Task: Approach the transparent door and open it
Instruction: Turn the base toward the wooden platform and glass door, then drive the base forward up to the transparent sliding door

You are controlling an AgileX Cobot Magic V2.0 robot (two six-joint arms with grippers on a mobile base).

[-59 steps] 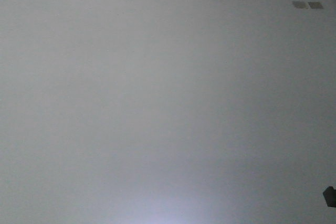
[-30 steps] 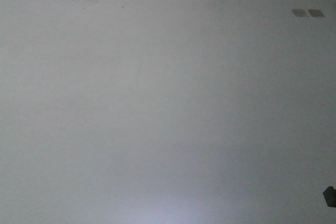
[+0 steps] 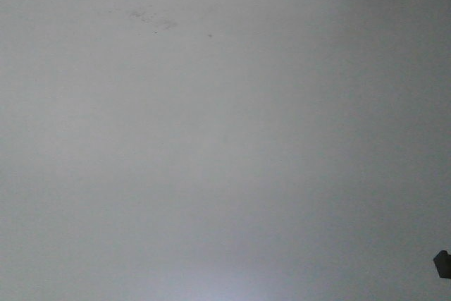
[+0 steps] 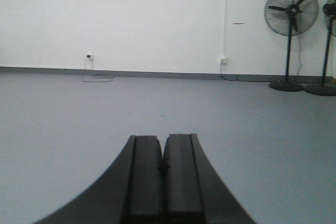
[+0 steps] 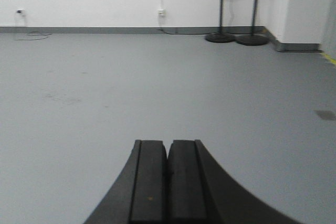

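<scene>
The left gripper [image 4: 163, 142] is being held with its pads pressed together on nothing; the right gripper [image 5: 168, 145] likewise. The transparent door is being shown in no view. Only grey floor [image 3: 225, 139], white wall [image 4: 131, 14] and pedestal fans [image 4: 291, 10] are being imaged ahead, so its bearing and the nearer arm cannot be judged.

Front camera faces down onto grey floor [image 3: 225, 132], close. Wrist cameras sit low behind left gripper [image 4: 163, 141] and right gripper [image 5: 168, 145], facing a distant white wall [image 4: 131, 19]; both show pedestal fans [image 4: 291, 11].
</scene>
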